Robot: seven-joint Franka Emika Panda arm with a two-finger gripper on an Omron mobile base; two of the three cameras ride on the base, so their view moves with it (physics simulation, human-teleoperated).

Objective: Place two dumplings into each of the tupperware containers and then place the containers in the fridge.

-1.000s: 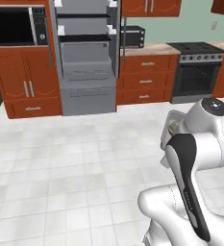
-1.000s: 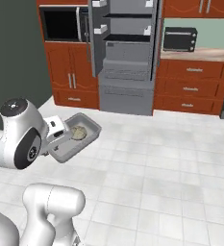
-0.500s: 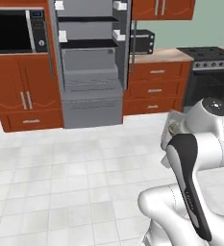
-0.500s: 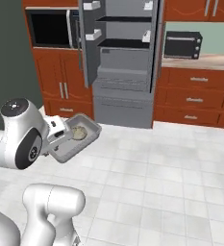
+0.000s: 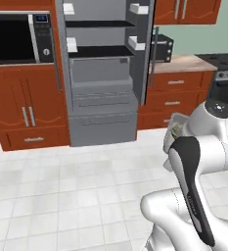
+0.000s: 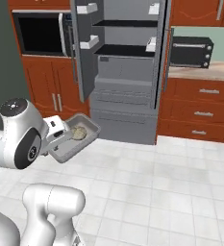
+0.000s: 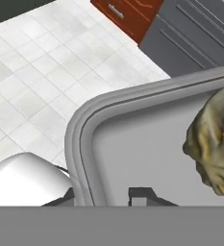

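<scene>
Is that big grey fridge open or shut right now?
Open. The fridge has its doors swung wide, showing dark shelves and grey drawers inside, with white door bins in view.

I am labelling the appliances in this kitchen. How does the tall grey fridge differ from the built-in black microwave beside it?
The tall grey metal fridge stands open, showing shelves and drawers; the built-in black microwave is closed. The fridge reaches down to the floor, while the microwave sits high above red-brown cabinet doors. The fridge is light grey inside; the microwave's front is dark. Both are set into the same wall of cabinets.
</scene>
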